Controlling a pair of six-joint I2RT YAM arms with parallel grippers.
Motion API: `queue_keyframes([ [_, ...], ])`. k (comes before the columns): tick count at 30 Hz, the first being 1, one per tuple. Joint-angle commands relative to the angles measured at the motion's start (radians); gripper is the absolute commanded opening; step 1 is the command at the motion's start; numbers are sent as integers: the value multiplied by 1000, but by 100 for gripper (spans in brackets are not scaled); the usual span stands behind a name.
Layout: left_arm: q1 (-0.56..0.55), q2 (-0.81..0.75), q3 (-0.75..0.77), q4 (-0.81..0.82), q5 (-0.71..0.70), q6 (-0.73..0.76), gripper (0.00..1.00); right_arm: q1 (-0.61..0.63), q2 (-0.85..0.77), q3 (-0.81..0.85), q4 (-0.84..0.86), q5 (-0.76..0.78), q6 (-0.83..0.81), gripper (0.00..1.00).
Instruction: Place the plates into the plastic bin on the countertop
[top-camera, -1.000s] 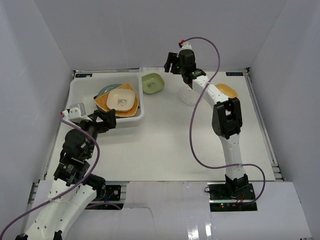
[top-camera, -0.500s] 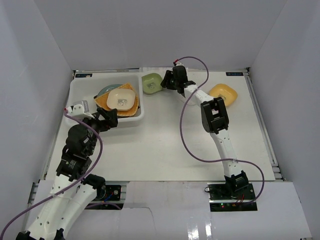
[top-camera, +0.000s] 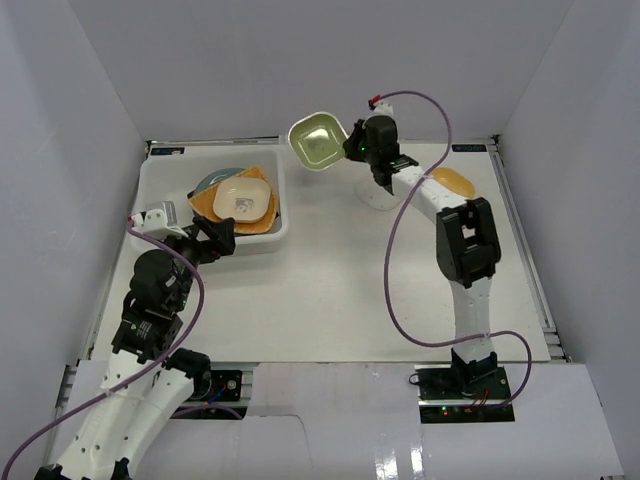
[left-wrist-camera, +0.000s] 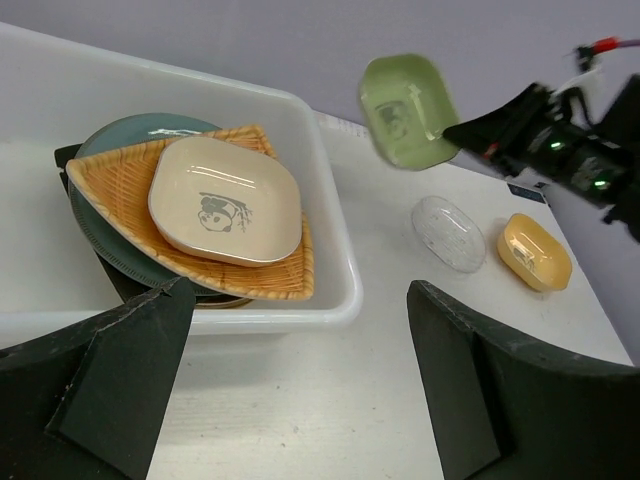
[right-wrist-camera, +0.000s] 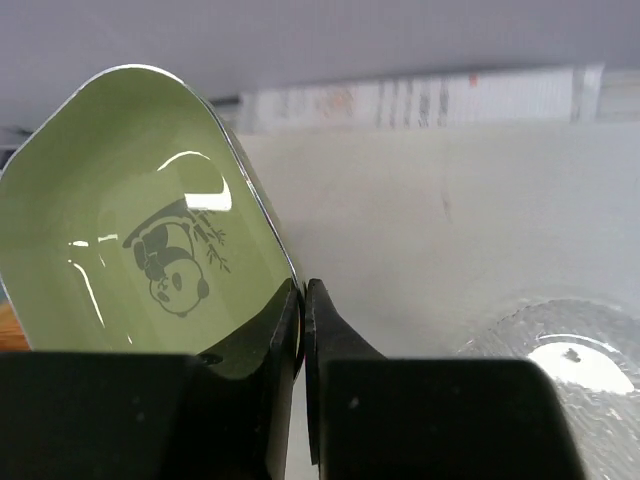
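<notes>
My right gripper (top-camera: 350, 148) (right-wrist-camera: 302, 292) is shut on the rim of a small green plate (top-camera: 318, 138) (right-wrist-camera: 130, 250) (left-wrist-camera: 408, 110) with a panda print, holding it tilted up in the air just right of the plastic bin (top-camera: 160, 180) (left-wrist-camera: 330, 200). Inside the bin a cream square plate (top-camera: 243, 201) (left-wrist-camera: 225, 200) lies on a tan fan-shaped plate (top-camera: 205, 205) (left-wrist-camera: 110, 190) and a blue-grey round plate (top-camera: 213, 180) (left-wrist-camera: 120, 135). A clear small plate (top-camera: 380, 195) (left-wrist-camera: 448, 232) (right-wrist-camera: 560, 345) and a yellow one (top-camera: 452, 181) (left-wrist-camera: 534, 252) rest on the countertop (top-camera: 330, 280). My left gripper (top-camera: 215, 238) (left-wrist-camera: 300, 400) hangs open at the bin's near wall.
White walls enclose the countertop on three sides. The right arm's purple cable (top-camera: 395, 260) loops over the middle right of the countertop. The left arm's cable (top-camera: 190, 290) curls near its wrist.
My right gripper moved left to the green plate by the bin, shut on its rim, and lifted it tilted off the countertop. The left arm shifted only slightly.
</notes>
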Motion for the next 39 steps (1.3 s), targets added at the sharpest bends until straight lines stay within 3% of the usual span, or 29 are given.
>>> queue_keyframes([
  [1,9,-30,6,14,23,-2,98,11,-289,-121,193,5,-51,8],
  [9,9,-58,2,17,40,4,98,184,-337,-168,126,-64,-65,8],
  [14,9,-70,2,16,43,7,98,306,-239,-49,69,-17,-42,8],
  [26,9,-84,-1,13,48,6,98,396,-98,76,-8,111,125,11],
  [28,9,-86,-1,13,49,6,98,398,-90,96,-9,121,136,18],
  [31,7,-89,-1,13,45,6,98,396,-90,110,-26,118,131,47],
  [32,7,-89,-1,13,43,6,98,395,-95,102,-27,120,124,61],
  [34,7,-90,0,11,46,6,98,386,-134,49,-28,120,118,73],
  [36,7,-90,0,13,48,6,98,370,-208,-13,-2,115,112,77],
  [39,7,-95,0,13,46,6,98,315,-358,-221,72,176,75,72],
])
